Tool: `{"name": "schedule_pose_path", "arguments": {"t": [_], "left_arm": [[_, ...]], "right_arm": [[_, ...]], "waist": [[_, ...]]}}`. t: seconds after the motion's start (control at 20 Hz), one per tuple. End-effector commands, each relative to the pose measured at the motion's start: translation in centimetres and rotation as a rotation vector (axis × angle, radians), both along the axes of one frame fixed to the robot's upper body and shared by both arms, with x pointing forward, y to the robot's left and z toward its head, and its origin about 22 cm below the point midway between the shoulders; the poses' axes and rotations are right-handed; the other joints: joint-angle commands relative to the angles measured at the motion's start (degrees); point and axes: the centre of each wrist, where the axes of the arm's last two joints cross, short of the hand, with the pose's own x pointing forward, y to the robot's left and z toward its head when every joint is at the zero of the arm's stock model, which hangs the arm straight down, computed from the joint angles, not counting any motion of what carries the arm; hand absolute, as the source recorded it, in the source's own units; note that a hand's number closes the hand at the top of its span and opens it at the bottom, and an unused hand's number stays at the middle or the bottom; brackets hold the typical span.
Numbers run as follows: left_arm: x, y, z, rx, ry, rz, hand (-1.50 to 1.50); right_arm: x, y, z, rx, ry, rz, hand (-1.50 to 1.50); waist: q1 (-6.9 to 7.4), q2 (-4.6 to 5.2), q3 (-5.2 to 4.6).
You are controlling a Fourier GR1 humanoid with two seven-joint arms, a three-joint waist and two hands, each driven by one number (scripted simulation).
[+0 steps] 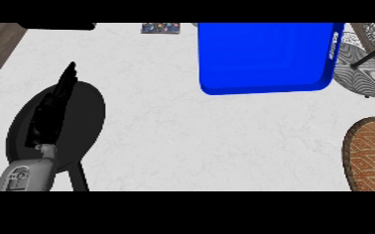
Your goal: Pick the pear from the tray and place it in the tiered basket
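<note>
Now, nearest to you at the left, the left hand (51, 108) is over a dark round pan (84, 129), fingers straight and pressed together, pointing far; it holds nothing and looks like it is resting. At the near right edge a brown patterned round thing (362, 153) is cut by the frame, and you cannot tell what it is. Farther, right of the middle, the blue tray (264, 54) lies on the white counter (183, 139). What you see of its blue surface is bare: no pear shows there or anywhere else in the view. So you cannot say where the pear is; perhaps the right hand has it, but this hand is not in view, and of its fingers nothing can be told.

Just beside the tray's right edge, a striped black-and-white bowl shape (355, 64) with a dark post is probably the tiered basket; only part of it shows. If the pear is already being carried, I judge the step is the placing: bring it over that striped tier, keep away from the post, lower it well inside the rim and open the fingers only then. At the far edge a small patterned object (161, 28) lies, too small to name.
</note>
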Motion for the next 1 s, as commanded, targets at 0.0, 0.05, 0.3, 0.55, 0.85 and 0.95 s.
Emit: {"name": "schedule_pose_path", "arguments": {"t": [0.0, 0.05, 0.3, 0.55, 0.85, 0.95], "left_arm": [[-0.4, 0.9, -0.4, -0.001, -0.007, -0.013, 0.0], [-0.2, 0.9, -1.0, -0.007, -0.001, 0.007, 0.0], [-0.4, -2.2, 0.3, -0.028, -0.01, -0.04, 0.0], [1.3, -1.8, 0.2, 0.0, -0.023, -0.024, 0.0], [0.1, -1.6, -0.6, -0.009, -0.013, -0.029, 0.0], [1.2, -1.3, -0.2, -0.004, -0.002, -0.009, 0.0]], "right_arm": [[0.3, -2.6, -0.8, 0.023, 0.041, 0.034, 1.5], [0.5, -2.3, -0.5, 0.005, 0.059, 0.061, 1.5], [0.0, -5.2, -3.9, 0.107, 0.114, 0.086, 1.5], [0.5, -5.2, -5.2, 0.29, 0.227, 0.07, 1.5], [1.6, -3.9, -6.4, 0.383, 0.238, 0.045, -1.5], [0.1, -6.0, -7.1, 0.474, 0.142, 0.073, -1.5]], "waist": [[0.06, 0.04, -0.01], [-0.21, -0.01, -0.03], [0.79, 0.2, 0.09], [0.91, 0.73, 0.09], [0.92, 0.37, 0.07], [0.02, 0.34, 0.1]]}}
